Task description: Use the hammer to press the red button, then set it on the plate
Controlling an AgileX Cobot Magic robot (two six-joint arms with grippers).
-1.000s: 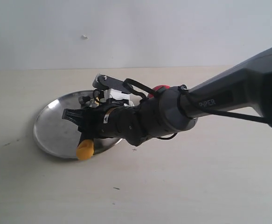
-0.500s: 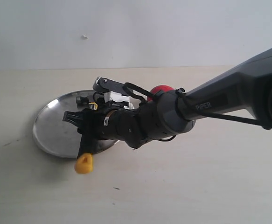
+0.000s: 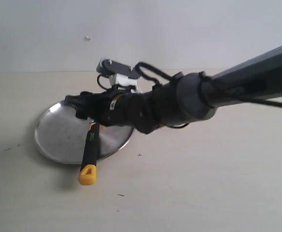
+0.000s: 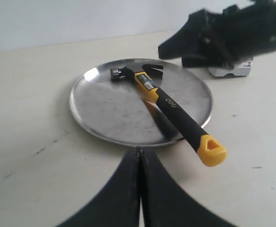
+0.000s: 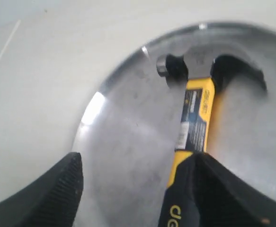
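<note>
Item: hammer [image 4: 168, 105], lying flat on plate [image 4: 88, 118]. Head w/ claw sits in the dish's far part, black grip crosses the near rim, and the yellow end hangs out over the table [image 3: 203, 183]. Long axis: far-to-near, a bit skewed. Right gripper [image 5: 135, 161]: jaws spread, nothing pinched, poised over the hammer's neck and apart from it, so the hammer lies below and just ahead. Right arm is much the nearer. Left gripper [image 4: 138, 153]: back off the plate on the handle-end side, fingers pressed together, empty. Button [image 4: 227, 72]: just beyond the plate's rim under the right arm, only its white-grey base showing, dome hidden. Judgement: placing looks done; next move prob. a straight lift-off, minding the handle. Surface: pale beige top, few dark specks. Room: plain white wall [image 3: 179, 29] behind.
</note>
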